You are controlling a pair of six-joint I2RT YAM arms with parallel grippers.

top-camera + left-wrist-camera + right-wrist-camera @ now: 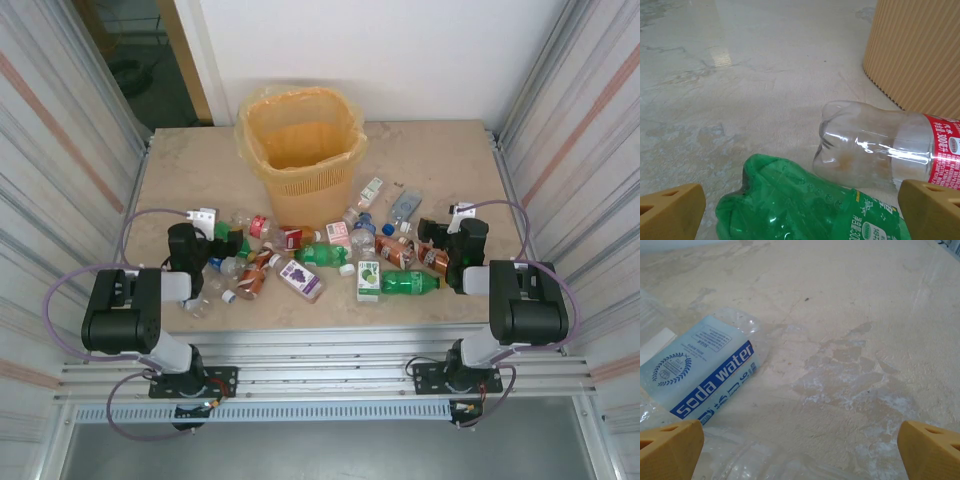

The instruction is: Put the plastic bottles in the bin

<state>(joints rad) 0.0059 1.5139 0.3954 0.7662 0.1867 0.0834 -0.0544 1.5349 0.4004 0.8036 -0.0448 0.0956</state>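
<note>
Roughly 15 plastic bottles (322,255) litter the table's near half, the bin (305,185) by its far edge. Left gripper (800,215) and right gripper (800,450) both gape wide, holding nothing. Danger: the green bottle (790,200) under the left touches a clear bottle (870,145), so a sloppy pinch could roll either away.

The tabletop (200,170) looks matt and mottled, perhaps stone-patterned laminate, with rough whitish scuffs. At twelve o'clock the bin (300,180) is ribbed orange-yellow plastic with a glossy translucent liner (250,120). The green bottle (790,207) and clear bottle (865,145) are shiny thin plastic; the soda water bottle (705,365) is crinkled.
</note>
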